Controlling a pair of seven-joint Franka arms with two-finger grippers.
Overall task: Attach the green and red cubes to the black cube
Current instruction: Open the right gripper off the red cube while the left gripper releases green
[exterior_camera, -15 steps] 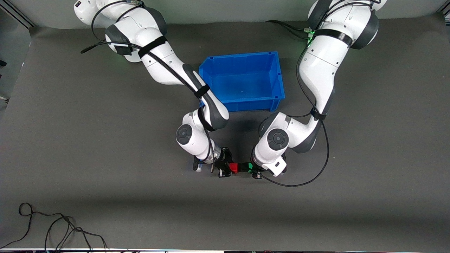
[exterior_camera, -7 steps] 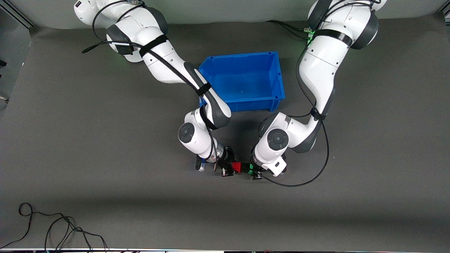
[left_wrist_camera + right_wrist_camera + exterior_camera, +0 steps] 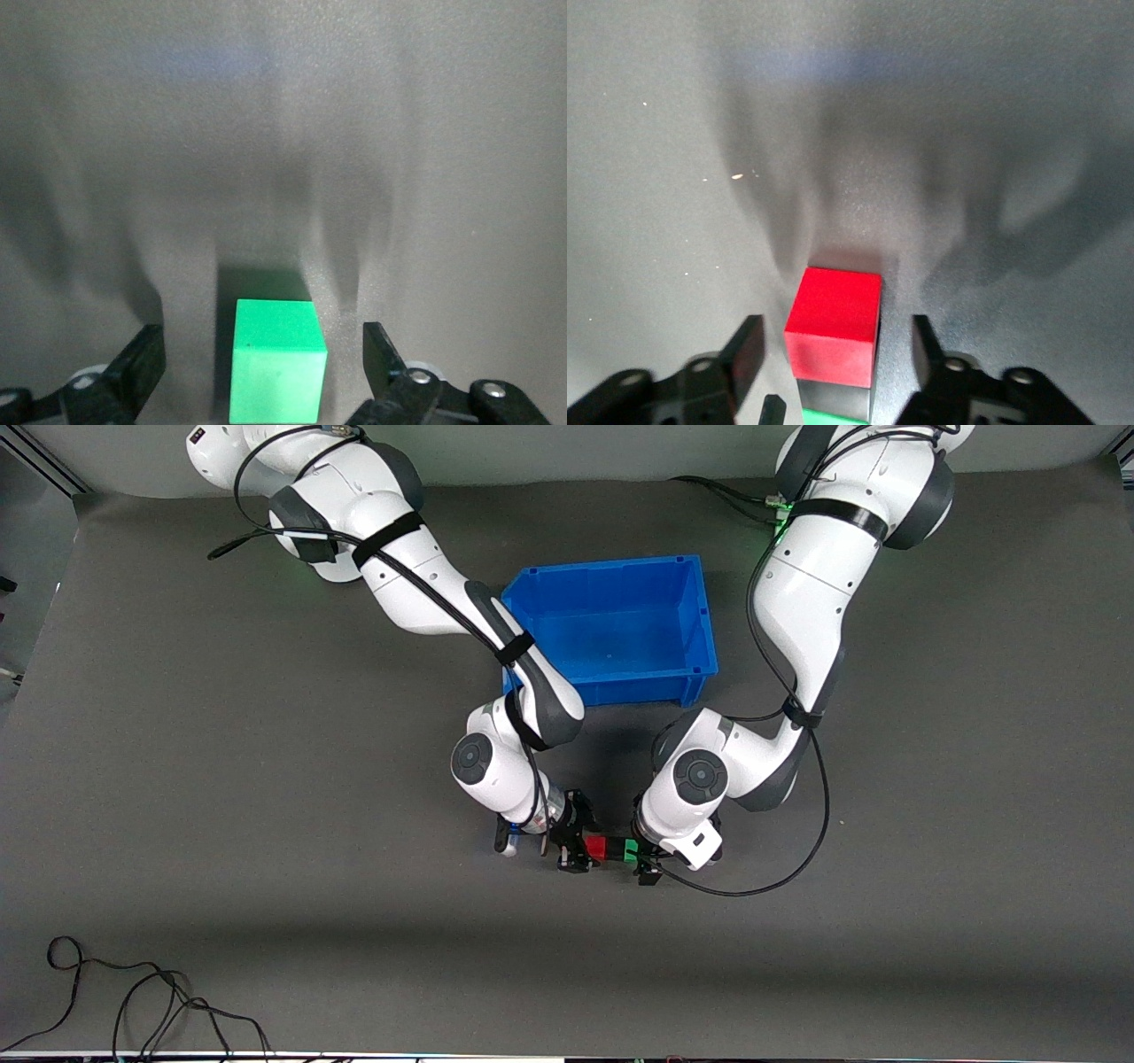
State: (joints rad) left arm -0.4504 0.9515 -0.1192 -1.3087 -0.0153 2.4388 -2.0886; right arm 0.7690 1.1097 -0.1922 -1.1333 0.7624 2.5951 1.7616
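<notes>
Three tiny cubes lie in a touching row on the grey mat: the red cube, the black cube in the middle, and the green cube. My right gripper is open around the red cube, with a gap on each side of it. The black cube and a sliver of the green cube show past it. My left gripper straddles the green cube, open, with its fingers clear of it. The black cube is hidden in the left wrist view.
A blue bin stands farther from the front camera than the cubes, between the two arms. A loose black cable lies near the table's front edge toward the right arm's end.
Both grippers have opened and let go of their cubes. The right gripper first moved the red cube a little toward the black one. The three cubes now sit together.
</notes>
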